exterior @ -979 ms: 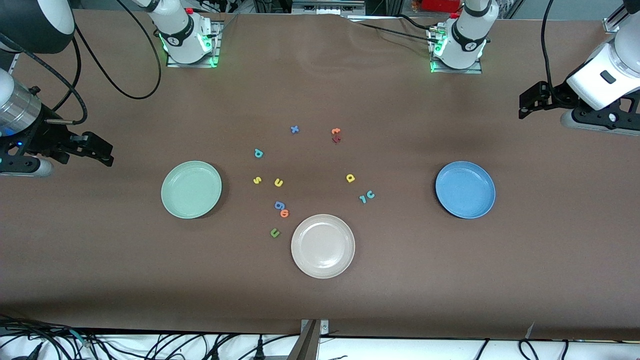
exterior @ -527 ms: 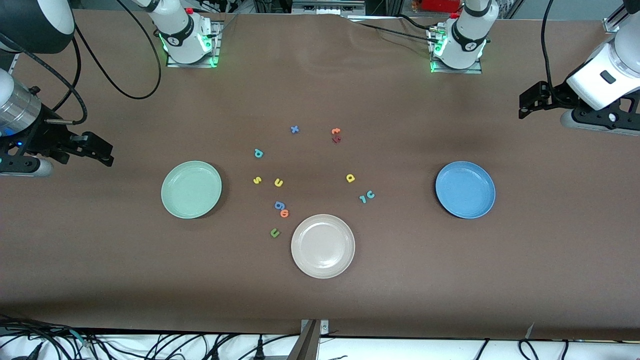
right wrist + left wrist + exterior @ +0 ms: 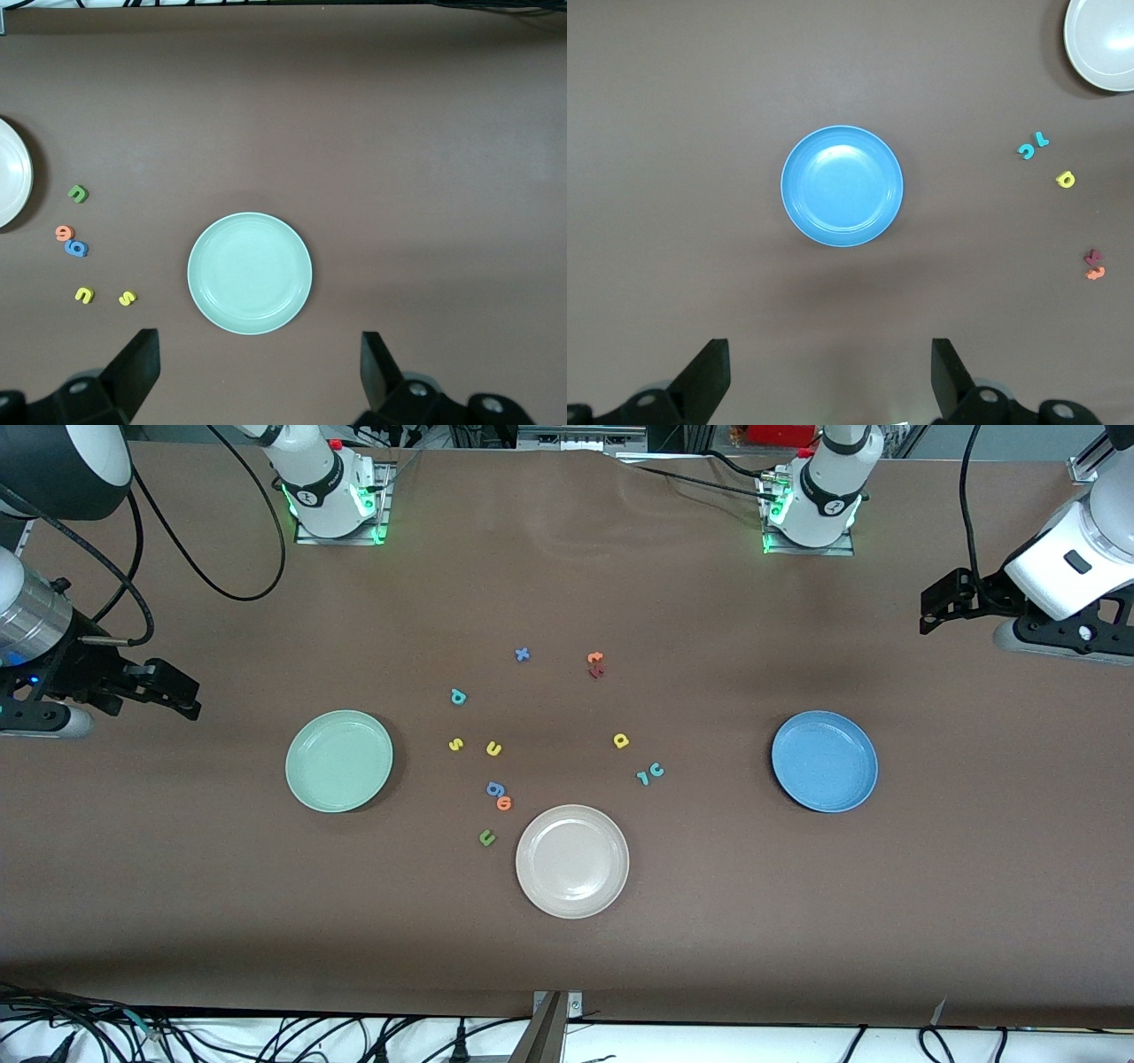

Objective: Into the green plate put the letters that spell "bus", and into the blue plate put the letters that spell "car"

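On the desk (image 3: 797, 921), every letter lay between the green plate (image 3: 339, 761) at nine o'clock and the blue plate (image 3: 824, 761) at three o'clock; the left gripper (image 3: 830, 376) and right gripper (image 3: 259, 374) hung high over their ends, jaws apart, holding nothing.

There are three plates: one green plate (image 3: 338, 761), one blue plate (image 3: 824, 761) and one beige plate (image 3: 572, 861). Near the beige plate lie twelve little letters: three teal, three yellow, two blue, two orange, one green (image 3: 486, 837) and one dark red (image 3: 595, 673).
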You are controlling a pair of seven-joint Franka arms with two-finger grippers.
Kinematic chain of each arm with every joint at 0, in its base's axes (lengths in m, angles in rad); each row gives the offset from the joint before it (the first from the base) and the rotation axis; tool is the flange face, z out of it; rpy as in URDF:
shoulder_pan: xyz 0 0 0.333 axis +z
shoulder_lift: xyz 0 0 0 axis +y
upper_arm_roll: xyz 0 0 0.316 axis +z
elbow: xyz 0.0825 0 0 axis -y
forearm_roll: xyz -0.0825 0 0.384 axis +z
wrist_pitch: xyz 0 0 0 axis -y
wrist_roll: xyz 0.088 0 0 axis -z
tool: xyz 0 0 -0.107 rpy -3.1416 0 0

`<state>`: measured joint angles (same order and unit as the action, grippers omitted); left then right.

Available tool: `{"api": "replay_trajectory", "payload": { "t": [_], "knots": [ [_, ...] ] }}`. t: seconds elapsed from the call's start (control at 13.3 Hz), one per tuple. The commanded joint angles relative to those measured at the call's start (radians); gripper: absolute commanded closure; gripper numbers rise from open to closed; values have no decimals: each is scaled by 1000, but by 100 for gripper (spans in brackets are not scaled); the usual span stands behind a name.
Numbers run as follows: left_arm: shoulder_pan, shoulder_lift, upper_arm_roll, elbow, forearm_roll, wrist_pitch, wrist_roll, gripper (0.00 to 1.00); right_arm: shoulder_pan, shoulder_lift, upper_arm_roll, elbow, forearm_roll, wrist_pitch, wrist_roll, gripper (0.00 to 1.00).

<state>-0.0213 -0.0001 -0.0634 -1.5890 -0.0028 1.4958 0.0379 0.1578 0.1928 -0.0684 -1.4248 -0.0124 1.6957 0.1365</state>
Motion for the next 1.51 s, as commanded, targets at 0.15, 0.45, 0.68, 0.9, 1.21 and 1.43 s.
{"api": "replay_trajectory", "payload": {
  "t": [0.15,0.45,0.68,0.9,1.21,1.43],
  "knots": [
    [9,15,-1,32,-5,-23,3,0,-7,5,1,27,-8,-21,-12,0],
    [-3,25,-6,32,-6,-31,-4,0,-14,5,-1,27,-8,-21,-15,0],
    [-11,41,-13,37,-31,-25,-9,0,-9,5,1,27,-6,-22,-14,0],
    [-40,60,-19,32,-54,-29,-6,0,-7,5,1,27,-6,-22,-14,0],
    [-112,174,-35,30,-62,-34,-6,0,-7,5,1,27,-8,-21,-14,0],
    [-135,304,-36,35,-60,114,-10,0,-6,5,1,26,-9,-22,-14,0]
  ]
}}
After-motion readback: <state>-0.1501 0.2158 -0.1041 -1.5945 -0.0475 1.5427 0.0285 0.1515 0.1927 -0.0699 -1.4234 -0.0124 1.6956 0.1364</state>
